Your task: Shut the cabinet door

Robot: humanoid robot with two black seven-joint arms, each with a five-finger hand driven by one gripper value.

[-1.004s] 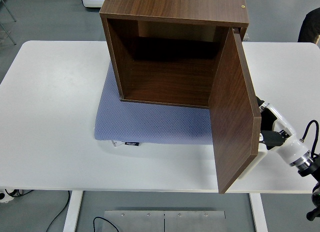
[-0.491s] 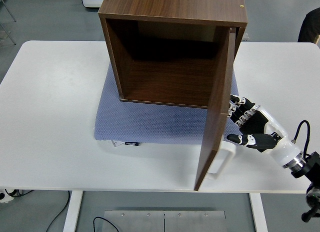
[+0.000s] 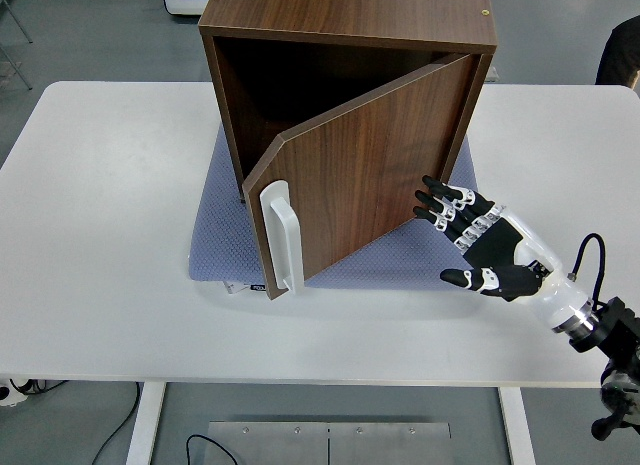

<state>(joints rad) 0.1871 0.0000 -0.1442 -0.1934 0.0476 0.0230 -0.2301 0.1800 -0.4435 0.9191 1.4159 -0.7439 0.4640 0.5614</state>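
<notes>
- Dark walnut-look wood forms the cabinet (image 3: pixel 350 25), an open-fronted box standing at the middle of the white bench (image 3: pixel 100 235), toward its 12 o'clock edge.
- The cabinet door (image 3: pixel 370 175), hinged on the cabinet's 3 o'clock side, stands partly ajar: its free edge swings out toward 7 o'clock, leaving a dark wedge of the interior visible at the upper left.
- A white handle (image 3: pixel 281 238) runs upright along the door's free edge.
- A blue-grey dotted mat (image 3: pixel 225 235) lies under the cabinet, showing at 9 o'clock and below the door.
- The right hand (image 3: pixel 478 243) reaches in from 4 o'clock with fingers (image 3: pixel 440 205) spread and extended, gripping nothing, tips at or just beside the door's outer face near its lower right corner; contact cannot be told.
</notes>
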